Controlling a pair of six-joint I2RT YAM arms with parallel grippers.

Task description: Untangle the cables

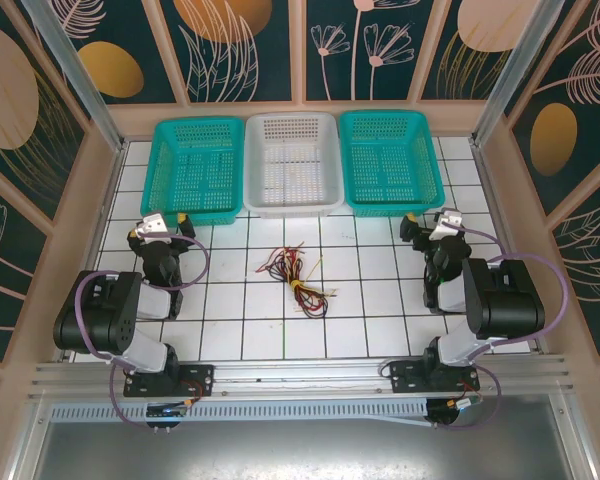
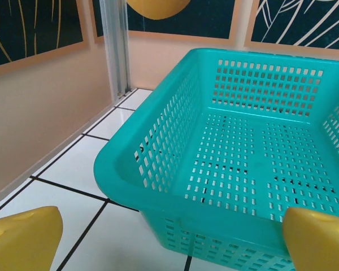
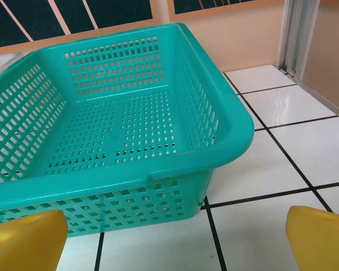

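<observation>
The cables (image 1: 298, 273) lie in a tangled bundle of red, yellow and black wires on the white tiles at the table's middle. My left gripper (image 1: 166, 222) sits at the left, just before the left teal basket (image 1: 194, 168), open with nothing between its yellow fingertips (image 2: 24, 237). Over at the right, my right gripper (image 1: 432, 222) is open too and holds nothing. It faces the near right corner of the right teal basket (image 1: 390, 160); its yellow fingertips (image 3: 26, 239) stand wide apart. Both grippers are well away from the cables.
A white basket (image 1: 291, 165) stands between the two teal ones along the back. The left teal basket (image 2: 237, 158) and the right teal basket (image 3: 118, 135) hold nothing. Beige side walls (image 1: 80, 230) and metal posts (image 2: 116, 48) border the tiled floor.
</observation>
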